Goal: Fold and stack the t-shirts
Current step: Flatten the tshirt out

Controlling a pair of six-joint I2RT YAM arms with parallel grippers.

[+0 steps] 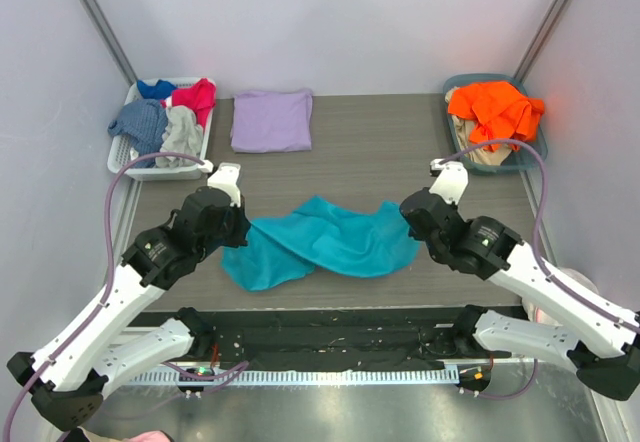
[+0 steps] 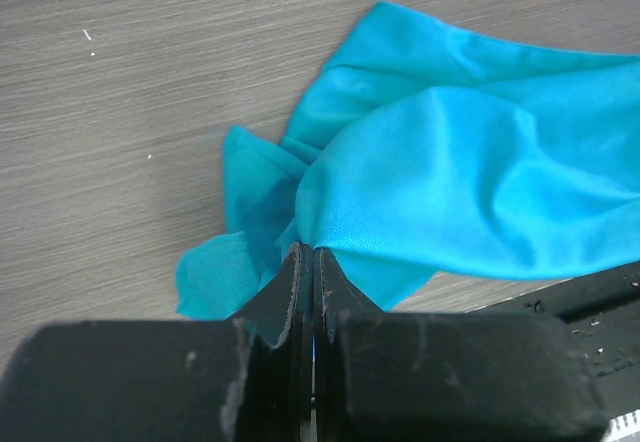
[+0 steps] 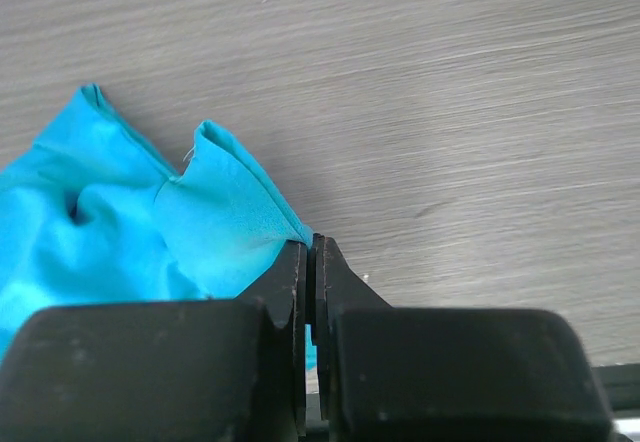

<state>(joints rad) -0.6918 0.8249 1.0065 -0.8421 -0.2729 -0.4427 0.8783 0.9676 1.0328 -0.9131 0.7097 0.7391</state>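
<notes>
Both the left gripper (image 2: 307, 252) and right gripper (image 3: 310, 245) pinch edges of the crumpled, smooth teal t-shirt (image 1: 330, 242).

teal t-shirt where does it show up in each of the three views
Top external: teal t-shirt lies crumpled just below picture centre.
Left wrist: teal t-shirt fills the right half, edge pinched in the left pincer.
Right wrist: teal t-shirt at lower left, corner pinched in the right pincer.
Shared landmark: grey wood-grain table.

Left gripper (image 1: 244, 228) and right gripper (image 1: 406, 218) pinch teal t-shirt (image 1: 330, 244).
</notes>
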